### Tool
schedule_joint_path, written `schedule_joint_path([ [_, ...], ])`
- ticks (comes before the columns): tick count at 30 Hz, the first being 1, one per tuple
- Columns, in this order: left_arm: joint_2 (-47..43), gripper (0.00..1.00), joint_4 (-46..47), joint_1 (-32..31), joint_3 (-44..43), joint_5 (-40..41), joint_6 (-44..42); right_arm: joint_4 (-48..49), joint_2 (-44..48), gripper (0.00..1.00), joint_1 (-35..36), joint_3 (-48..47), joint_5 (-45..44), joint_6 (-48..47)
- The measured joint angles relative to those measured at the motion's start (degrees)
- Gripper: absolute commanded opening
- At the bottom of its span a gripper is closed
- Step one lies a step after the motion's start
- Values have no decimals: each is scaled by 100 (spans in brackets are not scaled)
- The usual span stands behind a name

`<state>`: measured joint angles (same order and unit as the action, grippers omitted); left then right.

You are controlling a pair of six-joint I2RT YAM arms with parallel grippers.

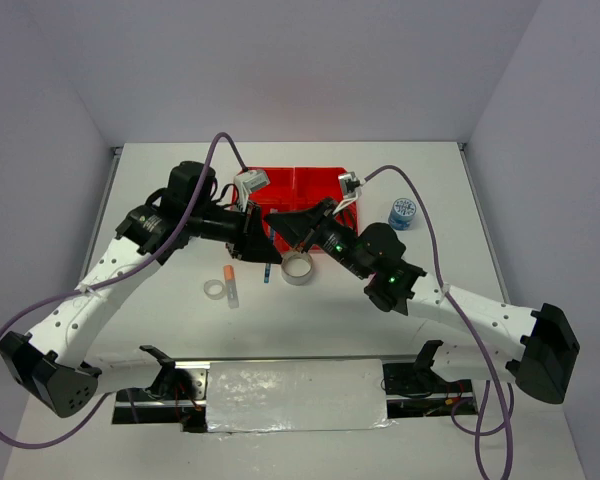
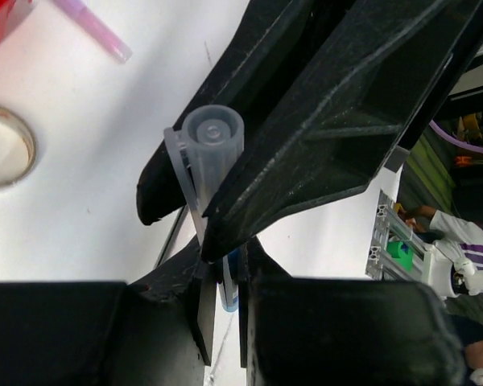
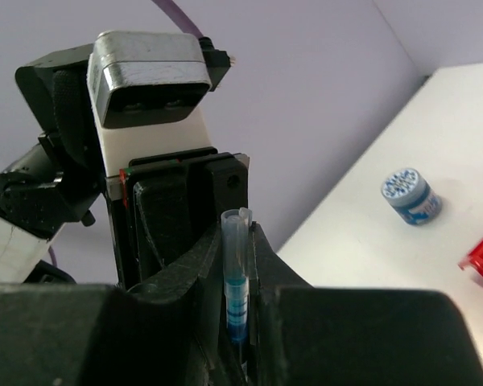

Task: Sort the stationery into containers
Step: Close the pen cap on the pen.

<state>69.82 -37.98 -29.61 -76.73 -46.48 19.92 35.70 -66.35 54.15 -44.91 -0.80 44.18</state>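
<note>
Top view: left gripper [image 1: 261, 232] and right gripper [image 1: 283, 222] tip to tip at near edge of red tray [image 1: 310, 180].
Left wrist: blue pen [image 2: 213, 141] end-on, both sets of jaws pinching it.
Right wrist: pen upright in narrow jaws; blue-patterned roll [image 3: 410, 197] far right.

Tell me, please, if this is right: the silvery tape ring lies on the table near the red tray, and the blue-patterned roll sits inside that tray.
No: the blue-patterned roll stands on the table right of the red tray, outside it, as the top external view shows. The tape ring is right.
</note>
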Motion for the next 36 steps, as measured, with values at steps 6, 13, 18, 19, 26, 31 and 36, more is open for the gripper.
schedule_joint_path([
  [6,-562,0,1156,37,1023,-146,203,-1517,223,21,7,-592,179,-260],
  [13,-1191,0,2444,210,1659,39,326,-3757,251,59,-155,-1755,1023,-728],
  [18,-1377,0,2981,221,1740,55,422,-4260,249,62,-289,-2181,1447,-968],
  [19,-1384,0,3012,221,1766,55,424,-4266,251,62,-326,-2194,1519,-997],
  [26,-1384,0,3032,179,1974,55,424,-4433,201,58,-540,-2299,1805,-1200],
  [31,-1384,0,3042,44,1978,55,426,-4422,4,57,-546,-2686,1873,-1373],
  [36,-1381,0,3062,-52,1978,55,428,-4389,-271,55,-557,-2992,1921,-1471],
])
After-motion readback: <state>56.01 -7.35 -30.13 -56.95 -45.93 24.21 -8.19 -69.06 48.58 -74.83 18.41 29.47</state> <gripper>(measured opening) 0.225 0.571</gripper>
